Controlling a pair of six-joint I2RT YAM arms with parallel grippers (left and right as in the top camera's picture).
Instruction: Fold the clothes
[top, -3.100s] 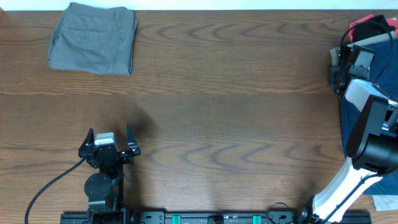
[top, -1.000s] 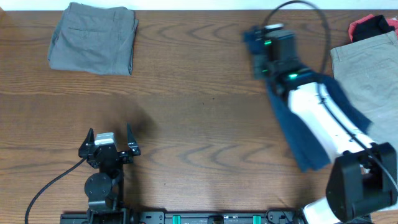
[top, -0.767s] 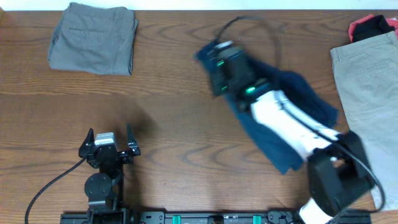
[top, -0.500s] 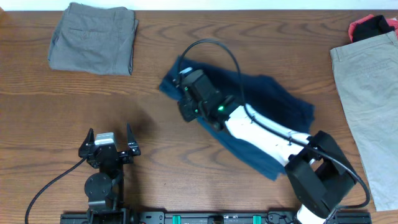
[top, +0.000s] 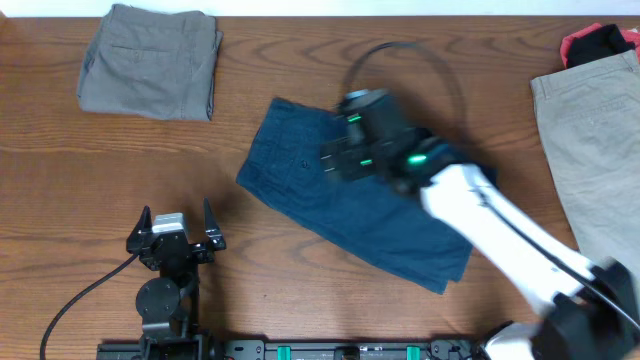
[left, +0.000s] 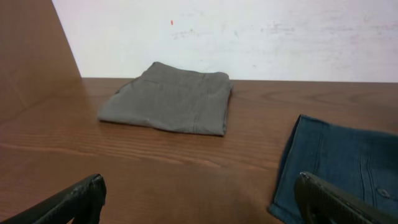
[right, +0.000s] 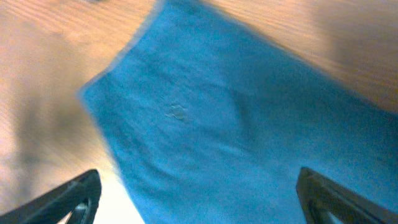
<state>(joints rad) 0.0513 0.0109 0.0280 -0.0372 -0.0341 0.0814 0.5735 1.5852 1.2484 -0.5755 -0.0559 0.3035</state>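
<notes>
The dark navy shorts (top: 385, 232) lie spread flat in the middle of the table, back pocket up, slanting from upper left to lower right. My right gripper (top: 340, 152) hovers over their upper part, open and holding nothing. In the right wrist view the blurred navy cloth (right: 236, 124) fills the space under the wide-open jaws (right: 199, 196). My left gripper (top: 176, 226) rests open and empty at the front left, apart from the shorts. In the left wrist view its jaws (left: 199, 202) face bare wood, with the navy shorts' edge (left: 339, 162) at right.
A folded grey-olive pair (top: 150, 62) lies at the back left and also shows in the left wrist view (left: 168, 99). A beige pair (top: 592, 150) lies flat at the right edge. A red and black cloth (top: 600, 40) sits in the back right corner.
My right arm swept in from the right with the navy shorts, laid them flat mid-table, let go and still hovers over them. The left arm has not moved.
</notes>
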